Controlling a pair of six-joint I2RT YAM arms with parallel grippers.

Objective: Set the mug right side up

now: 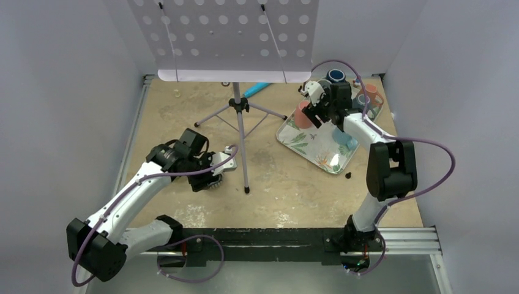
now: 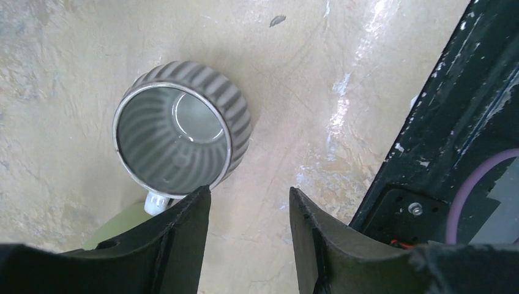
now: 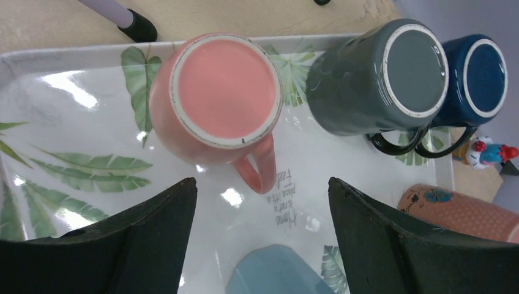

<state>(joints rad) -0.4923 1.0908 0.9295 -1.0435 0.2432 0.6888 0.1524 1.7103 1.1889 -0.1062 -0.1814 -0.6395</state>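
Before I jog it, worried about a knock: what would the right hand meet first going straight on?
Probably the handle of the upside-down pink mug, lying just ahead of the open right hand; depth is unclear, so it might reach the tray instead.

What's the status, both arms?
Left gripper open near upright ribbed mug. Right gripper open over pink mug, upside down on tray. Grey mug close beside.

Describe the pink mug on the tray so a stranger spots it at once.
On the far right of the table lies a white leaf-print tray. Among the upside-down mugs on it, a dark grey mug and a navy blue mug stand together. The salmon-pink ceramic mug stands apart, the only plain pink one.
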